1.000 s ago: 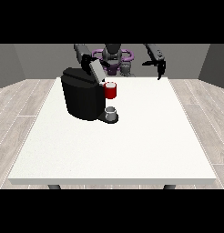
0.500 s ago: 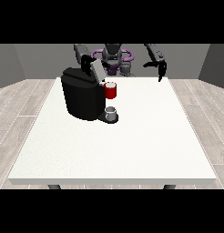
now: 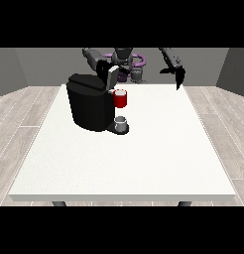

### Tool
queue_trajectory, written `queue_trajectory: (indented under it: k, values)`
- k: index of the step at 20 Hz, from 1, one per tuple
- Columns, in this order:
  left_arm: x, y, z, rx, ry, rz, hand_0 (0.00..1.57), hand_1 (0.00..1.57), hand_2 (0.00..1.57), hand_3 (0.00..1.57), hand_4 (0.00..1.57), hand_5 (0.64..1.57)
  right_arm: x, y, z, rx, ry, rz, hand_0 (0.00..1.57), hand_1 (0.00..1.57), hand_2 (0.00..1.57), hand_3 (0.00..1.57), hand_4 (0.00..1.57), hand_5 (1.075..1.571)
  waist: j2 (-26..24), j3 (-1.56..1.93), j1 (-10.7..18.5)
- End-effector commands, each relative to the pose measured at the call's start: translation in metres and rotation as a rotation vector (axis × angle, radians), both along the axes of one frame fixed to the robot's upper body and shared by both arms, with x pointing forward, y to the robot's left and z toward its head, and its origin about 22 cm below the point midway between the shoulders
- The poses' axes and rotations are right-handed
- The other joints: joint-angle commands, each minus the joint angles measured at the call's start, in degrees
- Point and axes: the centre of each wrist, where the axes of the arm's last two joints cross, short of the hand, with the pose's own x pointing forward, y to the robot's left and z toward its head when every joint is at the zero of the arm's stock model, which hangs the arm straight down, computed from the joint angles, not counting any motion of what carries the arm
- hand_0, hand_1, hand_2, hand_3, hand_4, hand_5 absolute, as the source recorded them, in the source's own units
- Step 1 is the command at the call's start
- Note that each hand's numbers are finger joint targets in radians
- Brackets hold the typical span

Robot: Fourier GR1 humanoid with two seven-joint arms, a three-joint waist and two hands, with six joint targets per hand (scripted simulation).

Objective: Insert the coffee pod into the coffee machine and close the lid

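Left to right: machine (image 3: 90, 106) on surface (image 3: 144, 158), lid (image 3: 112, 77) up. Hand at view's left hidden behind lid, fingers: cannot tell. Red thing at the machine (image 3: 121, 98); grey thing (image 3: 121, 120) on drip tray, a cup. Hand at view's right (image 3: 178, 75) dropped slightly, fingers hanging relaxed, empty. Lid unclosed.

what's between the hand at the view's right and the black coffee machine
Front view: only bare white table between that hand and the black coffee machine.

The big black coffee machine (image 3: 91, 101) blocks the surface's (image 3: 144, 158) far corner at the view's left; everywhere else is open.
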Motion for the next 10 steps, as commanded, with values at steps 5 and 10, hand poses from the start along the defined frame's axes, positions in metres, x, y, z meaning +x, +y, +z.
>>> queue_trajectory:
  k: [5,10]
  values:
    - [0.010,-0.006,-0.005,-0.023,0.034,-0.024,0.00,0.00,0.00,0.00,0.34,1.571,0.004,0.066,0.030,-0.150,-0.056,0.073,0.00,0.00,0.00,0.00,0.35,1.571,0.90,-0.35,2.27]
    - [0.014,-0.005,-0.003,-0.017,-0.039,-0.022,0.00,0.00,0.00,0.00,0.37,1.571,0.018,0.056,0.054,-0.194,-0.156,0.112,0.00,0.00,0.00,0.00,0.38,1.571,4.38,-0.32,2.83]
